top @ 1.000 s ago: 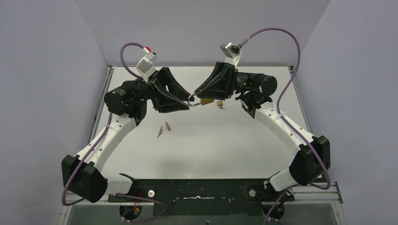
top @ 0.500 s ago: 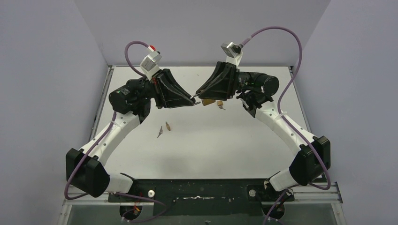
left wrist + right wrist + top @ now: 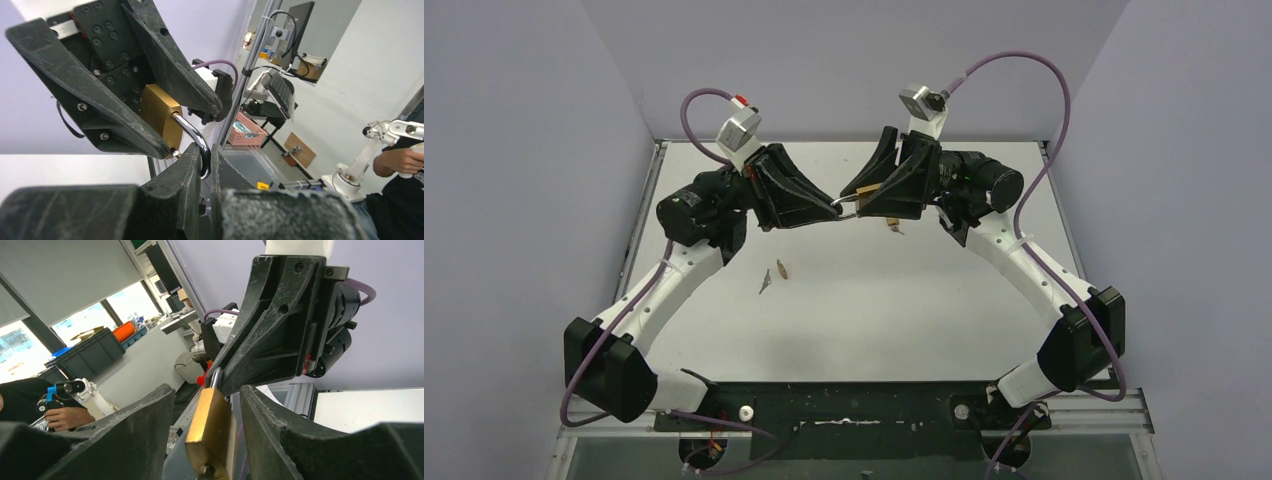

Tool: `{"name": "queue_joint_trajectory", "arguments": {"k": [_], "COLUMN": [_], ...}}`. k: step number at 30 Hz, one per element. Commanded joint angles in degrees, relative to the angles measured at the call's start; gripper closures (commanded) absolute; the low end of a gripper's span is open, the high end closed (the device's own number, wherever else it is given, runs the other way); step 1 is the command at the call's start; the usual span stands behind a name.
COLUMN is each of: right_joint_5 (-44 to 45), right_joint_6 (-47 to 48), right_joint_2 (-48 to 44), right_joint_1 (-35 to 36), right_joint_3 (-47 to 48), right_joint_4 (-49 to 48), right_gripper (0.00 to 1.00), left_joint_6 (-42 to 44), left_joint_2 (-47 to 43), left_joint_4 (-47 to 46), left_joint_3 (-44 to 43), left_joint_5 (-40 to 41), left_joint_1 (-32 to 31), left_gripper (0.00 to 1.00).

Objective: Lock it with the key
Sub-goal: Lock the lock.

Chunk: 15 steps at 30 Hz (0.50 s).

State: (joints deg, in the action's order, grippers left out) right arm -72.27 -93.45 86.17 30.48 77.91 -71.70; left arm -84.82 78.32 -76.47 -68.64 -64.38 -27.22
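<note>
Padlock (image 3: 160,112), brass, hung above the far middle of the white table (image 3: 874,320), its body loose between the right end effector's (image 3: 207,392) fingers and its steel shackle (image 3: 196,141) pinched in the left end effector (image 3: 836,208). Small brownish pieces (image 3: 776,272), perhaps keys, lay nearer left. Lavender walls (image 3: 844,60) stood round.

Padlock (image 3: 867,205) mostly hidden behind the right end effector (image 3: 852,202) from above; small bits (image 3: 774,272) on the surface (image 3: 874,300) too tiny to identify

A pink basket (image 3: 245,132) (contents unclear) and an orange crate (image 3: 123,331) sit in the background.
</note>
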Motion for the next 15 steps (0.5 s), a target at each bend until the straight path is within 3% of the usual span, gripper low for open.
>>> {"name": "queue_joint_trajectory", "arguments": {"k": [1, 15], "right_joint_5": [1.0, 0.96], "right_joint_6": [-2.96, -3.02], "right_joint_2": [-0.19, -1.4], "right_joint_1": [0.38, 0.22], "right_joint_3": [1.78, 1.46], "right_joint_4": [-6.33, -7.2], "right_gripper": [0.47, 0.5], "left_joint_6": [3.01, 4.24], "left_joint_2": [-3.23, -4.32], "left_joint_4": [-2.4, -1.03], "left_joint_3": [-2.79, -1.07], "left_joint_5": [7.06, 8.39], "left_joint_1": [1.04, 2.7], "left_gripper": [1.0, 1.0]}}
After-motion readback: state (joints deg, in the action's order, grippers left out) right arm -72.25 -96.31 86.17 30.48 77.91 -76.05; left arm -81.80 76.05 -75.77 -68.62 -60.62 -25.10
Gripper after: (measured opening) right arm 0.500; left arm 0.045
